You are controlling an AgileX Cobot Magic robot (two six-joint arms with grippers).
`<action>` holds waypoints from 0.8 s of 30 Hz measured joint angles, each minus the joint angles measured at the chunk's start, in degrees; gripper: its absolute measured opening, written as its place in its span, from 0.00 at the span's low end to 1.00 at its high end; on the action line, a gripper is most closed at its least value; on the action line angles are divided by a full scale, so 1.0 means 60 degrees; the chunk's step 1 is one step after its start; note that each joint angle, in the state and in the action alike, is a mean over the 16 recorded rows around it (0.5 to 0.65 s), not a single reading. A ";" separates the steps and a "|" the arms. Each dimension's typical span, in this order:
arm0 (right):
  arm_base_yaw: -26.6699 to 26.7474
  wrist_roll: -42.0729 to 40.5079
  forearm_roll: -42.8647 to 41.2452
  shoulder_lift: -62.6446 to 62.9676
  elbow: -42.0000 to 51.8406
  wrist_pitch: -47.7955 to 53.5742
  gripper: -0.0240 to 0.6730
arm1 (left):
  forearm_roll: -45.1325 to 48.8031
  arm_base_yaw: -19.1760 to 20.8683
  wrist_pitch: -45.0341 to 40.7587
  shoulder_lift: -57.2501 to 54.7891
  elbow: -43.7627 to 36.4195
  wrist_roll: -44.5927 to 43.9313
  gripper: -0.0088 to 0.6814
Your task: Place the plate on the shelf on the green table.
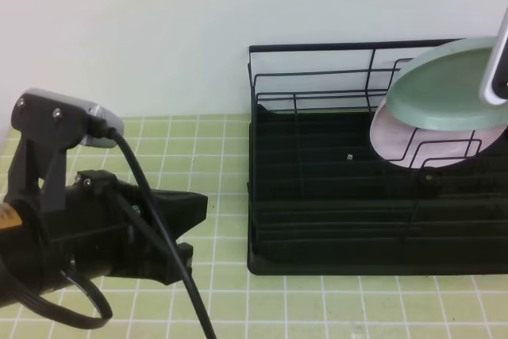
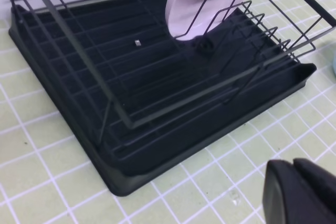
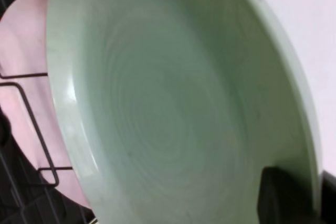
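Above the shelf's (image 1: 333,188) right end, the plate (image 1: 444,85) hangs tilted over a pink plate (image 1: 429,144) (slotted upright), apparently pinched at its rim by the right gripper (image 3: 294,198). The left gripper (image 2: 299,192), clenched, rests low over the green table (image 1: 198,148).

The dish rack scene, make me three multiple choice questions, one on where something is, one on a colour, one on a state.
1. Where is the mint plate?
A. flat on the green table
B. held above the shelf's right end
C. slotted at the shelf's left end

2. What colour is the plate already standing in the shelf?
A. pale pink
B. yellow
C. black

3. How is the left gripper?
A. shut on the mint plate
B. open over the shelf
C. shut, holding nothing

Answers: 1 B, it hangs over the pink plate in the right gripper. 2 A, pink shows behind the wires. 3 C, its fingers meet over bare green table.
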State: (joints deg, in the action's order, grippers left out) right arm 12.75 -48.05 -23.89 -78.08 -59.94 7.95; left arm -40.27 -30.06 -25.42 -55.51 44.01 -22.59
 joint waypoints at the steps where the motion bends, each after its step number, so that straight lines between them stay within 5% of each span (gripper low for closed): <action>1: 0.0000 0.0016 0.0001 -0.0004 0.0000 0.0013 0.09 | -0.0002 0.0000 -0.0008 0.0000 0.0000 0.0000 0.01; 24: 0.0004 0.0325 -0.0002 -0.1256 -0.0001 0.0146 0.14 | -0.0005 0.0000 -0.0126 0.0000 0.0000 0.0065 0.01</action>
State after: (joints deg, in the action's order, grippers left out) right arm 12.78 -46.10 -23.90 -85.62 -59.95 8.82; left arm -40.30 -30.06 -26.18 -55.51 44.01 -22.20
